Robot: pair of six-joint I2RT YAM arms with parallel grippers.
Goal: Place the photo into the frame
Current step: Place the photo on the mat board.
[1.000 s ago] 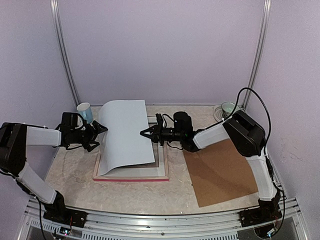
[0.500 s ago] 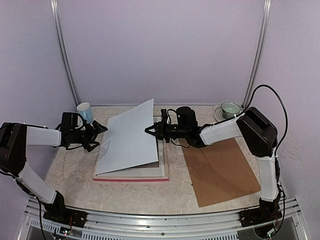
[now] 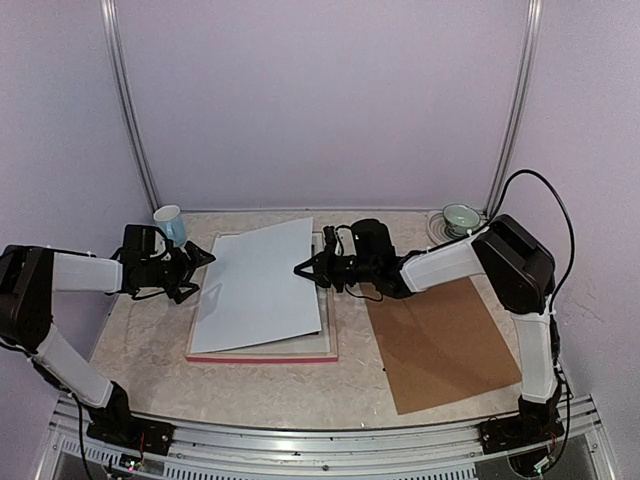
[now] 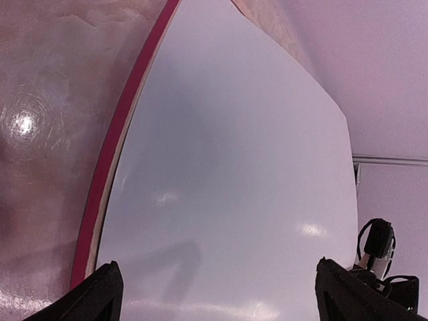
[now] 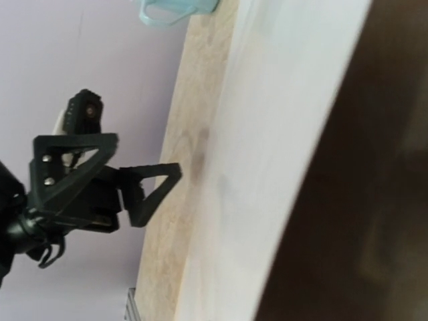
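The photo [image 3: 258, 285] — glossy, white back up — overlies the thin pink-railed frame [image 3: 262, 357].

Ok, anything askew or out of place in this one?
Yes. The photo lies white side up and crooked on the frame: its far right corner juts past the far rail, while the right rail is uncovered. The right hand is shut on its right edge; the left hand is open at its left edge.

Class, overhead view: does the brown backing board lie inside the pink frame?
No, the brown backing board lies beside the pink frame, apart from it.
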